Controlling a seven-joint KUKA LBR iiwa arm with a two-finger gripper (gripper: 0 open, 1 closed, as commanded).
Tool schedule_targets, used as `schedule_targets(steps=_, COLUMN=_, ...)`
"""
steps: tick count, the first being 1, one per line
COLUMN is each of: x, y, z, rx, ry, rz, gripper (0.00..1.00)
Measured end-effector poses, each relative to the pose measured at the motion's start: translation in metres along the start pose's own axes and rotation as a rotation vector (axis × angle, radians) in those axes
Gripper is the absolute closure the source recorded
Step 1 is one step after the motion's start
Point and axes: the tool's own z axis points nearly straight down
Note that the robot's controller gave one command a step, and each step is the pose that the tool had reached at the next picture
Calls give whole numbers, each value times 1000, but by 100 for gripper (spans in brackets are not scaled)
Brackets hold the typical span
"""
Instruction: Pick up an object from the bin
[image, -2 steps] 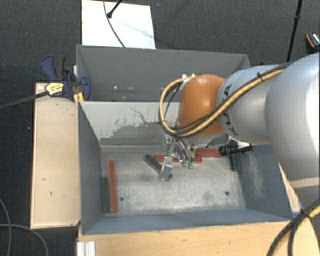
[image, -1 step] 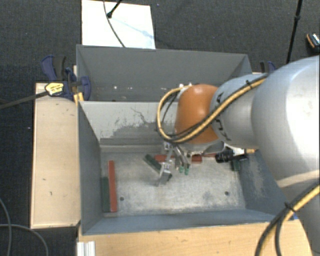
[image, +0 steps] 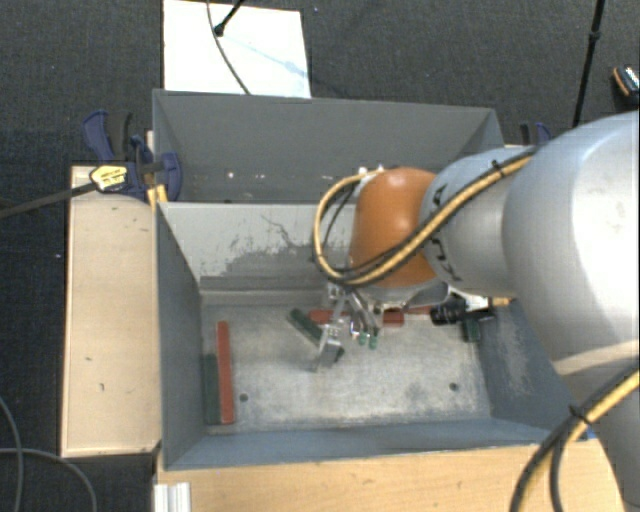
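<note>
1. Bulky, smooth silver-grey arm (image: 560, 230) links.
2. Rounded orange cover (image: 390, 230) at the wrist.
3. Yellow and black cables (image: 320, 235) loop beside the cover.
4. Small bare-metal end effector (image: 335, 345) with green fittings.

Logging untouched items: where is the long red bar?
In the camera view, the long red bar lies by the bin's left wall, beside a dark green bar, left of the claw.

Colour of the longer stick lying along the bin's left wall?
Red stick, clear in the camera view.
</note>
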Motion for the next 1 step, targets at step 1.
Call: schedule_targets(steps=1, x=0, y=0, z=-1, rx=-1, ry=-1, rz=2, gripper=100)
